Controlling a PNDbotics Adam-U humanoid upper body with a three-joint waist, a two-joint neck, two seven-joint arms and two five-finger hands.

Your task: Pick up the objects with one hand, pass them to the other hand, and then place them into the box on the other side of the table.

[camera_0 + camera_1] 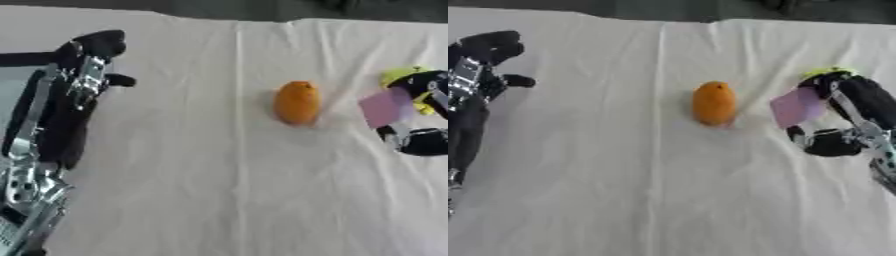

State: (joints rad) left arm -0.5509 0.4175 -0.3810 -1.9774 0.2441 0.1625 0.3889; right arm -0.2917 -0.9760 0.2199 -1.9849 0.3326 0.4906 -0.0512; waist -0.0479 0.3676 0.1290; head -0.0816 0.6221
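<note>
A: Left eye view: the left hand (87, 65) hangs over the counter's (175, 200) left side, fingers relaxed, empty; the orange fruit (297, 102) lies mid-counter, untouched.

B: Right eye view: the right hand (842, 115) curls round a pink block (798, 106), something yellow (824, 73) behind it; no box shows.

A: Risk, I'd judge: the block could slip at the handover; a careless sweep could roll the fruit.
</note>
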